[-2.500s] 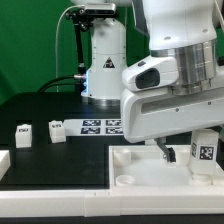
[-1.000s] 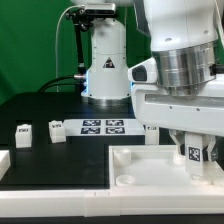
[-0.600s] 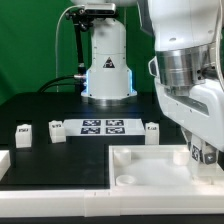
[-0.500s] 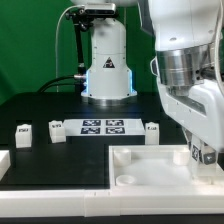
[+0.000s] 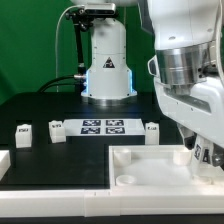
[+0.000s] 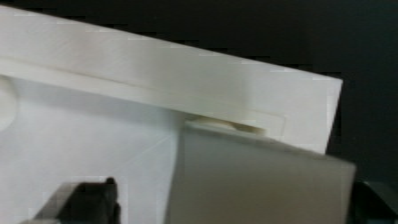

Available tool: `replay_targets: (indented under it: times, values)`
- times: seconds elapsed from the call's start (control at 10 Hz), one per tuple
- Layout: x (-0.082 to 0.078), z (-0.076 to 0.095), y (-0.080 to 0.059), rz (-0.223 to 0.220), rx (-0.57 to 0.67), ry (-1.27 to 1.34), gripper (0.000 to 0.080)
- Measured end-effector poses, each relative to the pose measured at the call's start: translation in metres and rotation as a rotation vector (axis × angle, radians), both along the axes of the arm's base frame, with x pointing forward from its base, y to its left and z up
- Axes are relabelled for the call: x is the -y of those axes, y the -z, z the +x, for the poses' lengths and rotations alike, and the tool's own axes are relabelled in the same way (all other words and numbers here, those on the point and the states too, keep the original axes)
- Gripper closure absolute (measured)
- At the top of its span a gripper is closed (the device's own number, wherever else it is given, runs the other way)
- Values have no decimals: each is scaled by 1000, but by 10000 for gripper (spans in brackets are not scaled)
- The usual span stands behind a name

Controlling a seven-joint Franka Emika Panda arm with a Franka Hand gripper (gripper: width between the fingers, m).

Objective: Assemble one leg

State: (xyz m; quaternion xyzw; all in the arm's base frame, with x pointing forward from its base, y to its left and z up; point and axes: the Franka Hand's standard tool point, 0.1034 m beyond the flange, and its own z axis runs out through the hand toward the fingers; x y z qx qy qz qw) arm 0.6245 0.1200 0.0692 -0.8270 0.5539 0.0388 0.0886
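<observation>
The leg (image 5: 194, 153) is standing at the near corner of the white panel (image 5: 140, 165), on the exterior view's right. The gripper (image 5: 204, 155) is reaching down around it — whether the jaws are pinching it, I cannot tell. Another small block (image 5: 152, 131) is lying beside the marker board (image 5: 105, 126).

The two-finger gripper (image 5: 204, 153) is half hidden behind the arm's white wrist housing (image 5: 192, 108) and clipped by the picture's edge, so how its jaws stand cannot be told. Under it, the large white square panel (image 5: 150, 165) is cut off. The wrist view is blurred: an unidentifiable grey slab (image 6: 267, 185) covers part of a round socket (image 6: 228, 124). The tag on the small white stubby plastic block (image 5: 152, 131) nearest the gripper is too small to read.
</observation>
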Motion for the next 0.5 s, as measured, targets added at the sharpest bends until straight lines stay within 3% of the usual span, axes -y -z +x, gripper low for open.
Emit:
replay_targets:
  times: [0.1, 0.5]
  values:
    - [0, 0, -1, -5, 28, -136, 166]
    - [-5, 2, -6, -20, 106, -515, 150]
